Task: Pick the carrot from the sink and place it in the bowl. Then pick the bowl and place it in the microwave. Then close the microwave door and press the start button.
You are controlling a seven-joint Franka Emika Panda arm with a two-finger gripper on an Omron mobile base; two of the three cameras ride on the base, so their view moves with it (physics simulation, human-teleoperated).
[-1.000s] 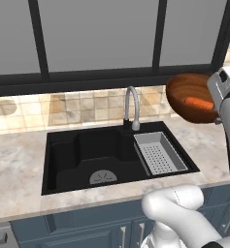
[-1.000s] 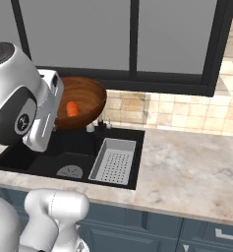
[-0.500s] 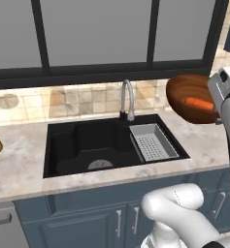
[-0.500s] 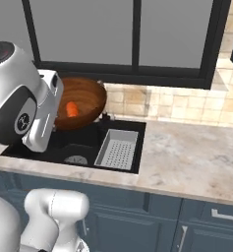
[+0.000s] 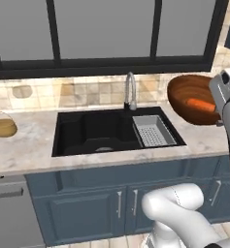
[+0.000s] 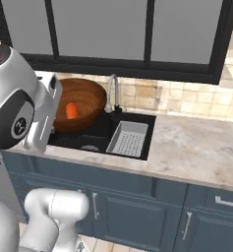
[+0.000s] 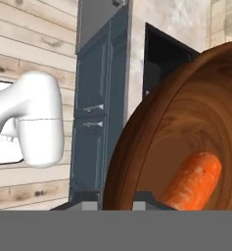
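The bowl [image 6: 86, 103] hangs tilted above the left part of the sink [image 6: 101, 137], its open side turned this way, with the carrot [image 6: 72, 110] lying inside against its lower wall. The arm's white body covers the bowl's left edge. A steel faucet [image 6: 111, 93] rises just right of the bowl, and a grey perforated tray [image 6: 128, 139] fills the sink's right end. The marbled bench [image 6: 196, 150] runs off to the right.
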